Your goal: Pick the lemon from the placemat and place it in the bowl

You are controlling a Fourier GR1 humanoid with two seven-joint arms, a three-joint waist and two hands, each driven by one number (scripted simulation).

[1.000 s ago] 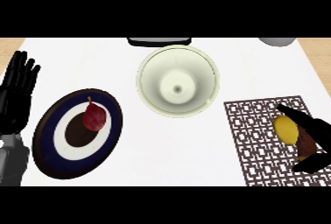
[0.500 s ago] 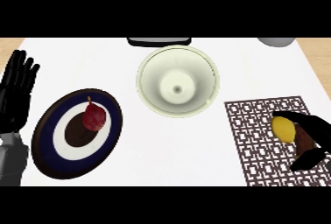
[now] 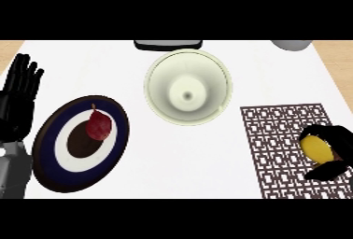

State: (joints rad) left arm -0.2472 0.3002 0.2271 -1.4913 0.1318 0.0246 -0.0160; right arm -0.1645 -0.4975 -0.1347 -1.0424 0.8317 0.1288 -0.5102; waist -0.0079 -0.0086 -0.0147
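Observation:
The yellow lemon [image 3: 317,148] lies on the brown patterned placemat [image 3: 279,140] at the right side of the counter. My right hand [image 3: 338,149] is curled round the lemon, fingers over its top and thumb below it. The pale cream bowl [image 3: 187,87] stands at the middle back, with nothing in it. My left hand [image 3: 18,95] rests open with fingers up at the left edge.
A dark blue and white plate [image 3: 59,154] at the left carries a red pear-shaped fruit [image 3: 98,126]. A dark object [image 3: 167,45] sits behind the bowl, and a grey vessel [image 3: 293,44] shows at the back right.
My right hand has closed round the lemon, its fingers curling over the top where one finger reached past it before. The left hand has stayed still.

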